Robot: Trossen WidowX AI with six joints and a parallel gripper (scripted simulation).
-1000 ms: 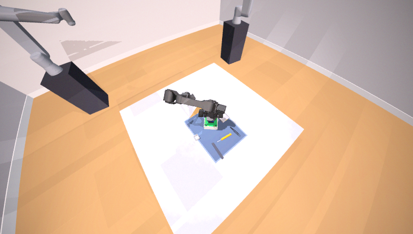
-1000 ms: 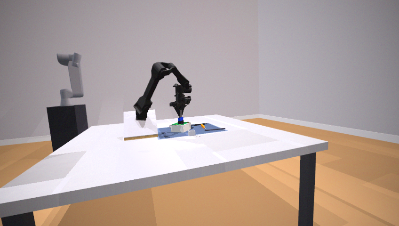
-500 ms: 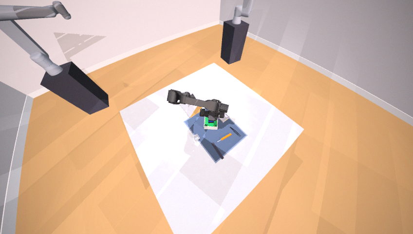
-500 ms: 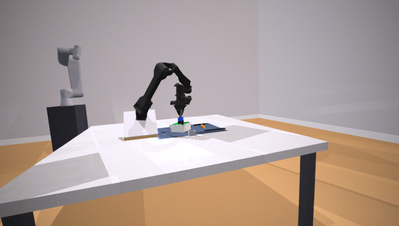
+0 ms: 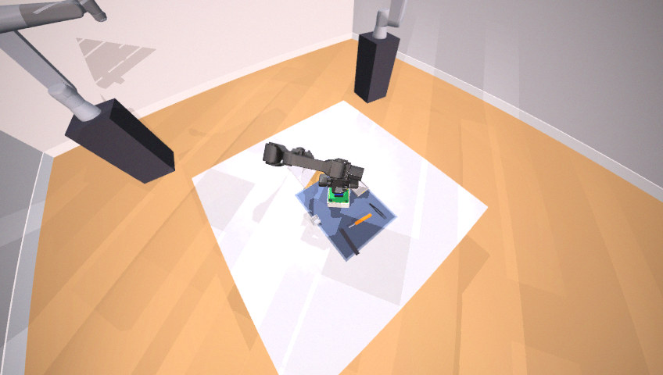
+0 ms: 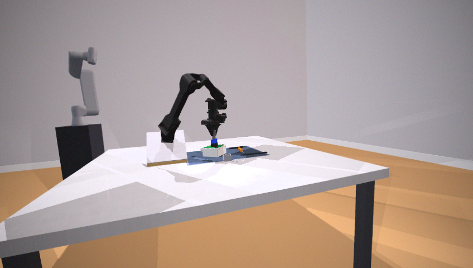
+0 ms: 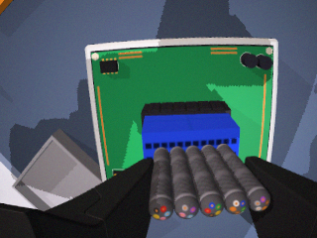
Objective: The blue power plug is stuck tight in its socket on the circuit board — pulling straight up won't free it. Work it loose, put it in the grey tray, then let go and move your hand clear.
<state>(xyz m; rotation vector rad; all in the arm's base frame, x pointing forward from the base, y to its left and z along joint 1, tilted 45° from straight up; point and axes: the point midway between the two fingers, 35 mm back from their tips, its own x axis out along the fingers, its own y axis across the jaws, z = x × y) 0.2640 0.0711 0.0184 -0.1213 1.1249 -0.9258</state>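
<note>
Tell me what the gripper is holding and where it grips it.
The blue power plug, apparently by its bundle of grey cables, between the fingers of the gripper.

Black arm [image 5: 306, 161] [image 6: 181, 101], blocky joints, tapered fingers

White table [image 5: 372, 287] [image 6: 265, 186] beneath blue mat [image 5: 327, 213] [image 6: 196, 159] [image 7: 45, 79].
</note>
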